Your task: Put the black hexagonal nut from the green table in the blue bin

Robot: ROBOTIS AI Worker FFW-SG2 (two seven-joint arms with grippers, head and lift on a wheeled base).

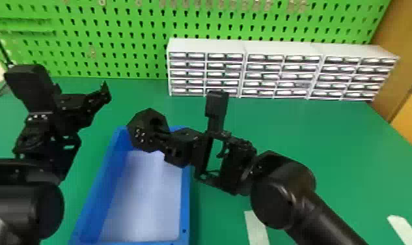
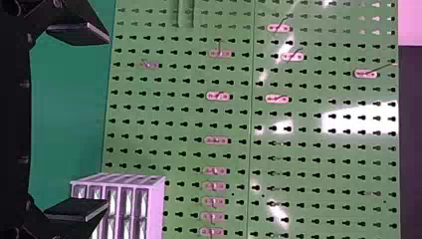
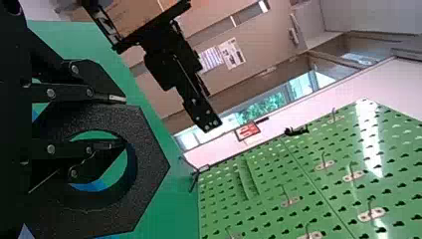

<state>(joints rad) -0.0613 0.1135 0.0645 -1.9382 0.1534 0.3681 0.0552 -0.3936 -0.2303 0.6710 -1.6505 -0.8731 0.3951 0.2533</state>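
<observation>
The black hexagonal nut is held above the far end of the blue bin, overlapping its far left corner in the head view. My right gripper is shut on one side of the nut. In the right wrist view, the right gripper has one finger at the hole and the other at the outer edge of the nut. Left of the bin, my left gripper is raised over the green table. The left wrist view shows the left gripper open, its fingers wide apart with nothing between them.
A white drawer cabinet stands at the table's back, against a green pegboard. White tape strips mark the table near the front right. Inside the bin, a pale floor is visible.
</observation>
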